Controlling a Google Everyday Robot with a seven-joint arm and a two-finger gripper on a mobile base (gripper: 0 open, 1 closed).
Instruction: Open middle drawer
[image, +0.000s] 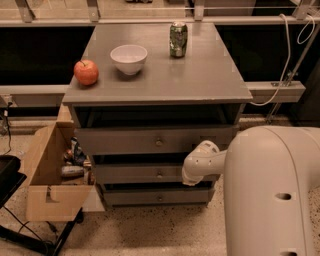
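The grey cabinet (160, 82) has three drawers. The middle drawer (135, 173) is a wide shallow grey front with a small round knob (160, 174) at its centre. It sits between the taller top drawer (125, 141) and the lowest drawer (140, 197). My white arm reaches in from the right, and its gripper (190, 176) is in front of the right part of the middle drawer, just right of the knob. The arm hides the drawer's right end.
On the cabinet top stand a red apple (86, 72), a white bowl (129, 58) and a green can (178, 39). An open cardboard box (47, 175) with clutter stands on the floor at the left. A white cable (287, 55) hangs at the right.
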